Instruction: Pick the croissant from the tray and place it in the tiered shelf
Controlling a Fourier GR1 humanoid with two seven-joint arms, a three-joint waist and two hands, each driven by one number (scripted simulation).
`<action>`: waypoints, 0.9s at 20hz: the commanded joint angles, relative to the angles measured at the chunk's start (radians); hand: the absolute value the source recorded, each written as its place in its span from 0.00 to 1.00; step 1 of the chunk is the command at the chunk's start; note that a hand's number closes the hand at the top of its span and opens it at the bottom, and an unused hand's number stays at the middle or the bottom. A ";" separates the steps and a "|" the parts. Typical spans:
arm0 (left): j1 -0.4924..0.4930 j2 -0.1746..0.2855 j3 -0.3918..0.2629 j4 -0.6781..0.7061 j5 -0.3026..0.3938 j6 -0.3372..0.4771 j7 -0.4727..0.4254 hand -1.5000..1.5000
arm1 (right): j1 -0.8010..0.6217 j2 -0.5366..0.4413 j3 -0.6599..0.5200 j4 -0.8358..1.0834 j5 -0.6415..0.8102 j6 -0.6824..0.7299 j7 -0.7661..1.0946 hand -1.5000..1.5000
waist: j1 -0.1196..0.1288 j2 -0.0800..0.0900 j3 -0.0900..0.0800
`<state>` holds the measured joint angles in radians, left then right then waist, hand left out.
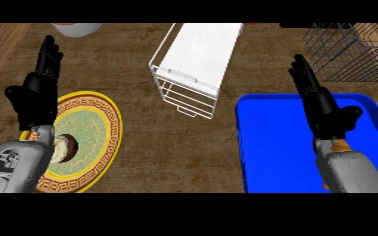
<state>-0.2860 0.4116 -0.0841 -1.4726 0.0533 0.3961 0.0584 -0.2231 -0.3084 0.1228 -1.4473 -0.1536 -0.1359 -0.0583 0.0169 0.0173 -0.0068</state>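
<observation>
**Finding.** The right robot hand (pixel 321 105) stands over the blue tray (pixel 273 145) at the right of the frame. Its fingers are straight and point toward the top of the frame, and it holds nothing. The left robot hand (pixel 37 92) is at the left edge above a yellow patterned plate (pixel 100 130). It is also straight-fingered and empty, and it appears to be at rest.

**Location of the task item.** Only a small tan sliver shows on the tray, touching the right wrist at the lower right of the frame. I judge this to be the croissant (pixel 340 146), mostly hidden under the wrist and forearm. Its long axis cannot be determined from what shows.

**Governing relation.** The croissant lies toward the bottom of the frame from the right fingertips, at the heel of the hand rather than in front of it. The right robot hand is plainly the nearer one; the left is well apart, across the brown surface (pixel 170 150).

**Assessment.** The pick is not yet begun. In my judgement the right robot hand must draw back toward the lower edge of the frame before it can close on the croissant.

**Destination.** The white wire tiered shelf (pixel 196 55) stands at upper centre, up and to the left of the tray.
</observation>
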 commanded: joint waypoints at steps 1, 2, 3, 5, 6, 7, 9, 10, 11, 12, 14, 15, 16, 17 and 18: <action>0.094 0.022 -0.005 -0.055 0.036 -0.063 0.027 0.50 | 0.090 -0.028 -0.030 -0.025 0.084 -0.127 0.055 0.00 | -0.016 -0.024 0.006; 0.123 -0.016 -0.052 -0.001 0.007 -0.048 0.001 0.50 | 0.113 -0.085 -0.076 0.010 0.139 -0.203 0.096 0.00 | -0.042 -0.024 0.002; 0.130 0.001 -0.038 0.029 0.025 -0.067 0.025 0.50 | 0.156 -0.139 -0.146 0.011 0.152 -0.255 0.120 0.00 | -0.095 -0.028 -0.002; 0.177 -0.008 -0.068 0.051 0.031 -0.090 0.047 0.50 | 0.222 -0.229 -0.250 0.072 0.220 -0.361 0.152 0.00 | -0.158 -0.023 -0.009; 0.209 -0.006 -0.079 0.062 0.034 -0.105 0.055 0.50 | 0.272 -0.269 -0.300 0.096 0.240 -0.402 0.165 0.00 | -0.202 -0.025 -0.013; 0.198 -0.014 -0.069 0.059 0.043 -0.097 0.053 0.50 | 0.361 -0.327 -0.269 0.206 0.313 -0.388 0.238 0.00 | -0.223 0.021 -0.030; 0.246 -0.049 -0.119 0.066 0.066 -0.142 0.058 0.50 | 0.380 -0.294 -0.387 0.178 0.295 -0.550 0.283 1.00 | -0.197 -0.021 -0.008; 0.289 -0.041 -0.119 0.072 0.082 -0.170 0.039 0.50 | 0.402 -0.240 -0.425 0.106 0.247 -0.594 0.282 1.00 | -0.167 -0.036 -0.004; 0.304 -0.045 -0.136 0.067 0.085 -0.191 0.033 0.50 | 0.441 -0.208 -0.447 0.052 0.230 -0.628 0.259 0.00 | -0.147 -0.037 -0.001; 0.305 -0.080 -0.177 0.057 0.067 -0.186 0.019 0.50 | 0.487 -0.153 -0.428 -0.034 0.220 -0.643 0.249 0.00 | -0.120 -0.035 0.001; 0.313 -0.055 -0.174 0.075 0.067 -0.229 -0.017 0.50 | 0.602 -0.075 -0.367 -0.216 0.222 -0.635 0.219 0.00 | -0.086 -0.029 0.002; 0.293 -0.059 -0.169 0.078 0.079 -0.244 -0.019 0.50 | 0.670 -0.123 -0.351 -0.316 0.251 -0.600 0.251 0.00 | -0.080 -0.027 0.002; 0.270 -0.048 -0.147 0.077 0.092 -0.259 -0.010 0.50 | 0.690 -0.144 -0.351 -0.371 0.276 -0.599 0.288 0.00 | -0.060 -0.023 0.003; 0.303 -0.026 -0.139 0.057 0.115 -0.292 -0.009 0.50 | 0.730 -0.126 -0.323 -0.409 0.291 -0.587 0.280 0.00 | -0.050 -0.023 0.003; 0.285 -0.084 -0.194 0.103 0.056 -0.244 -0.021 0.50 | 0.799 -0.117 -0.281 -0.474 0.318 -0.572 0.285 0.00 | -0.065 -0.022 0.002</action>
<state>-0.0093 0.3603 -0.2360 -1.4067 0.1313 0.1653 0.0508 0.4077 -0.4505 -0.2149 -1.7144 0.1119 -0.7111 0.2005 -0.0692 -0.0087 -0.0054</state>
